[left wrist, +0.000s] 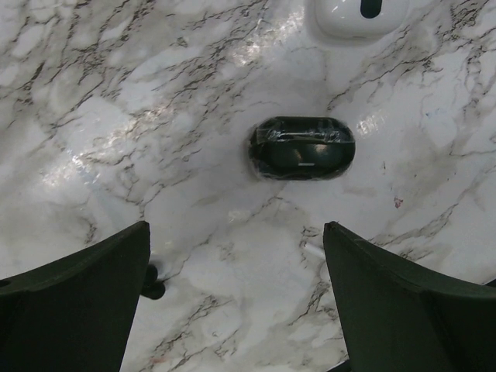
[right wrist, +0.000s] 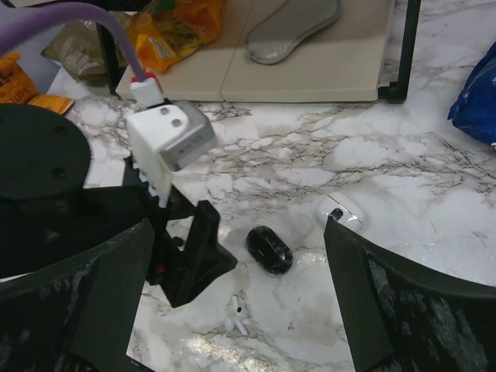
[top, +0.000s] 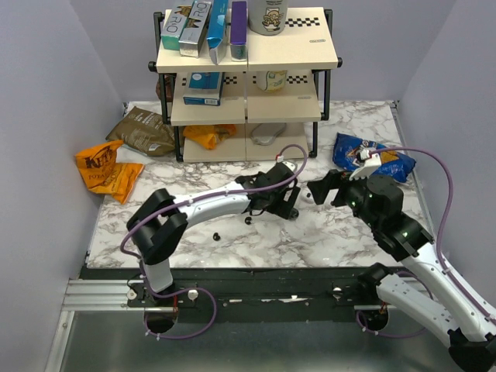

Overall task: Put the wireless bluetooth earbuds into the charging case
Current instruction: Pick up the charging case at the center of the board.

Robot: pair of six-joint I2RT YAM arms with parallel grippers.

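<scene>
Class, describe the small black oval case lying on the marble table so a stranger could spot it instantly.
Find the white marble-patterned table in front of the beige wooden shelf rack. Near its middle lies a small glossy black oval case, pebble-shaped and closed. Its nearest neighbour is a white rounded case of similar size, so the black colour settles it.

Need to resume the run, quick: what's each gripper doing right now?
Left gripper: open, holding nothing; the charging case lies ahead of it, untouched.
Right gripper: open, holding nothing.
</scene>
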